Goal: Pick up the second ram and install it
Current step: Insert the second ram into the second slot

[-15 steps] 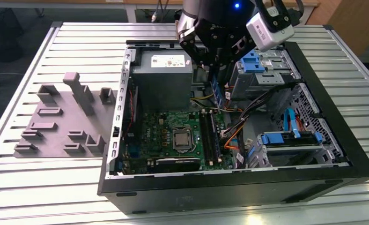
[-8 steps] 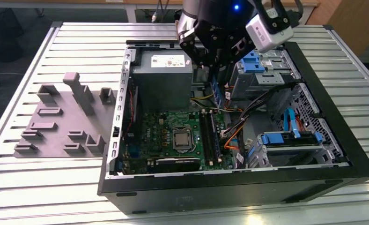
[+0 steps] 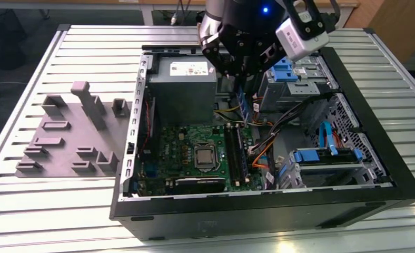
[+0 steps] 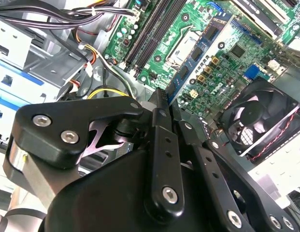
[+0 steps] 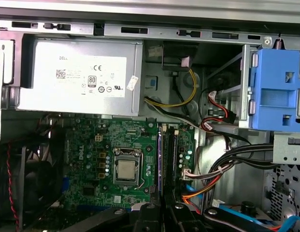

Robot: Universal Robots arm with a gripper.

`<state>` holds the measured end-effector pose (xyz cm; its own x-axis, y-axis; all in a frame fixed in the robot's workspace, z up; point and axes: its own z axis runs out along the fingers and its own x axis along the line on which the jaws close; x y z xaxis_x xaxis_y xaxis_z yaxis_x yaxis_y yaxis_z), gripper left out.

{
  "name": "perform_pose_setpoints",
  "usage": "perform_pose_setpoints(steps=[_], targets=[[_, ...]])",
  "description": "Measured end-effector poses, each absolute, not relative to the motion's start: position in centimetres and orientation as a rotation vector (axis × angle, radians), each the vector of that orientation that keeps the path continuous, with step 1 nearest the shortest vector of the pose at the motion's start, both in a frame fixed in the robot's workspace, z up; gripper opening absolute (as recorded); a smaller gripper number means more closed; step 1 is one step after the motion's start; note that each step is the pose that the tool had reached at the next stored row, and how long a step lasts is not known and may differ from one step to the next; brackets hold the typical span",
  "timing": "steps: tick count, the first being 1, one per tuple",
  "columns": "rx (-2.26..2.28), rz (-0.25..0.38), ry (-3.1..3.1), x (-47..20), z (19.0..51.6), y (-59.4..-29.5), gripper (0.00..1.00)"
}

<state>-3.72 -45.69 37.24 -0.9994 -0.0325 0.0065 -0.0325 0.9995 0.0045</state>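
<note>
**Exterior view.** Your gripper hung over the open case, which stood on the slatted table. The ram ran down from its fingers as a thin blue strip, between the power supply and the drive cage. Its lower end was near the top of the black slots on the motherboard. You could not tell whether it touched them. A grey fixture lay on the table at the exterior view's left, outside the case.

**Second wrist view.** The fingers were clenched on the ram. The stick reached out past the fingertips, with dark chips along its blue-green face. It sat over the board beside the CPU socket. The slots lay apart from it. The fan was near.

**First wrist view.** You saw the ram edge-on. It was gripped at one end and lined up just beside the slots.
</note>
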Motion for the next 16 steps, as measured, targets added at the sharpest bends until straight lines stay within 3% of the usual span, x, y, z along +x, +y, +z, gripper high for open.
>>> perform_pose_setpoints(steps=[16], targets=[[0.044,-0.007,-3.135,-3.72,36.82,-45.69,0.14]])
